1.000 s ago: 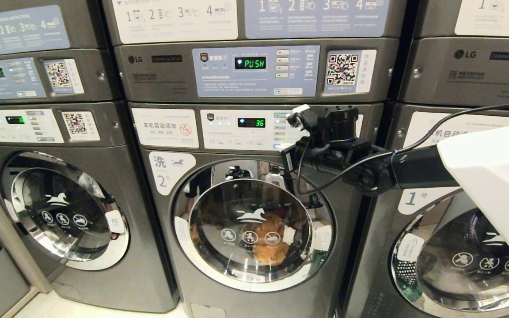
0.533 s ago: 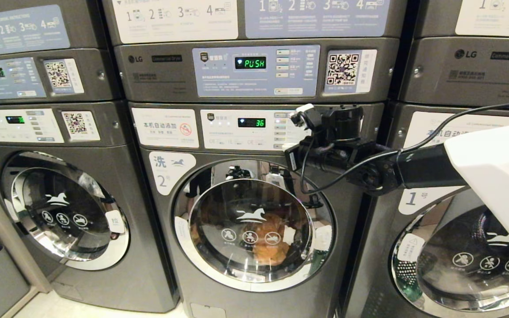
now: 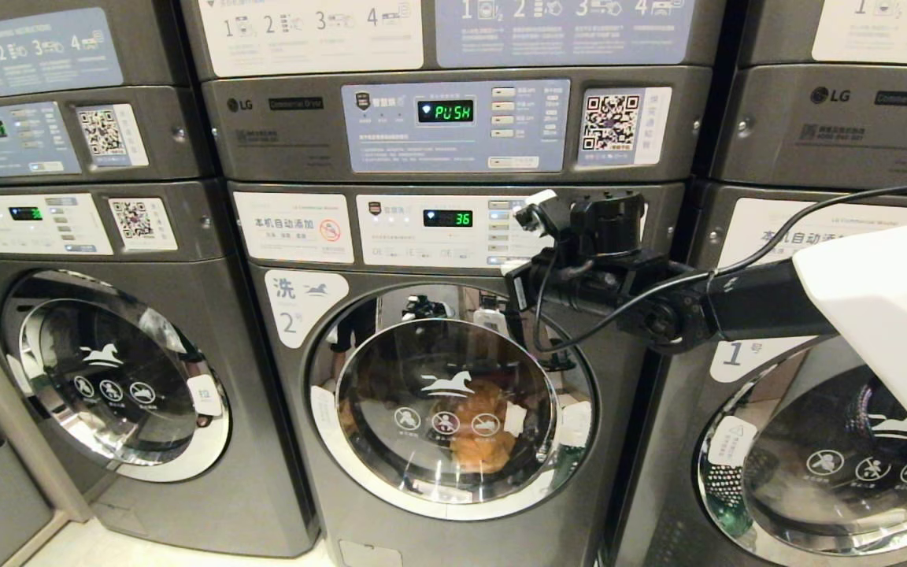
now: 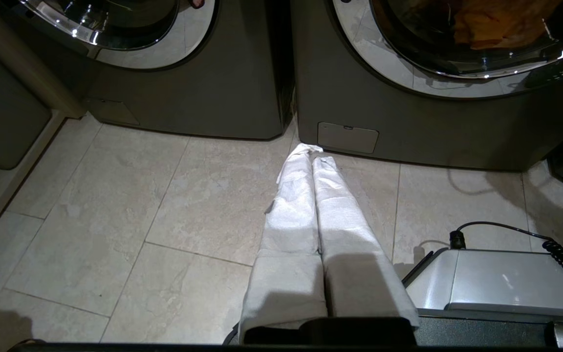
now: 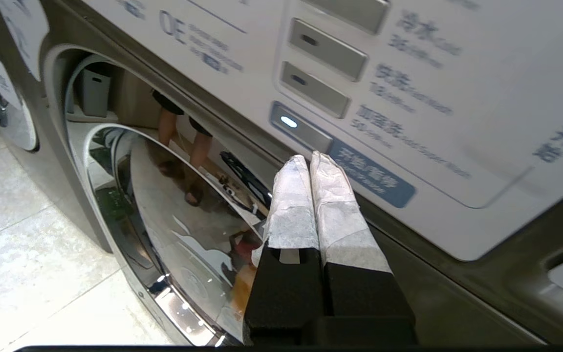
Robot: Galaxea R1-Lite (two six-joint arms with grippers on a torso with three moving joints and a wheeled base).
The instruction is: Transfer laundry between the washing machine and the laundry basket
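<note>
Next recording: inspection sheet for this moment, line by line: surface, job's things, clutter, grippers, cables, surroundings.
Surface: pale tiled floor, bare where seen.
Job's things: dark grey front-loading washing machine labelled 2, round glass door shut, orange laundry inside; basket not clearly seen.
Clutter: nothing seen.
Grippers: right gripper shut, tips at lit button of the control panel; left gripper shut, high over floor.
Cables: black cable along right arm.
Surroundings: alike machines either side, dryers stacked above.

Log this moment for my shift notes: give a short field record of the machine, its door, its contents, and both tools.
machine: dark grey front-loading washing machine labelled 2
door: round chrome-rimmed glass door, closed
display: green 36
contents: orange laundry behind the glass
right tool: shut, tips at the lit bottom button of the control panel
left tool: shut, high over the pale tiled floor
</note>
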